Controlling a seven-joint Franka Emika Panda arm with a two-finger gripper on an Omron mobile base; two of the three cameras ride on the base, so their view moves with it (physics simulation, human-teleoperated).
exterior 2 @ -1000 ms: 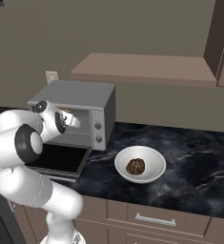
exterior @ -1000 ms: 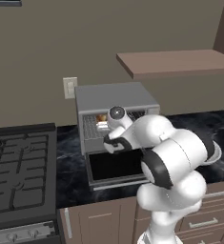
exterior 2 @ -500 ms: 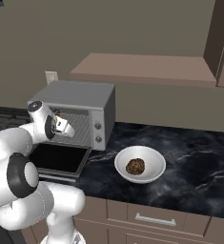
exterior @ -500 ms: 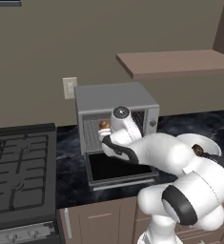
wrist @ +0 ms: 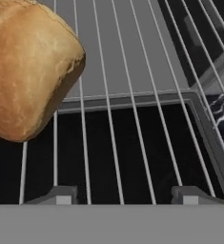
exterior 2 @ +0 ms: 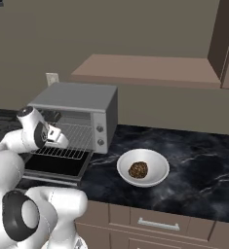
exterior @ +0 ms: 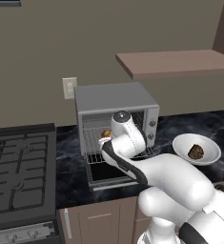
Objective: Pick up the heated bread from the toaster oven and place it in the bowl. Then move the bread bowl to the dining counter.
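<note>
Black marble counter with white veins is running along the beige wall, and the toaster oven is sitting on it as the thing to steer by. Its dark-glass door is hanging open and flat in front of the box, and the wire rack is showing inside. Just to the oven's left the black stove is lying; above and to its right a brown wooden shelf is jutting from the wall.

Inside the oven, the heated bread is resting on the rack, a golden-tan chunk toward the left of the opening. Reaching into the oven mouth, the white arm is bringing the gripper low over the rack; its two dark fingertips are standing apart with nothing between them, and the bread is lying off to one side of them, untouched.

Right of the oven, well apart from it, the bowl is sitting on the counter, holding a darker brown lump.
</note>
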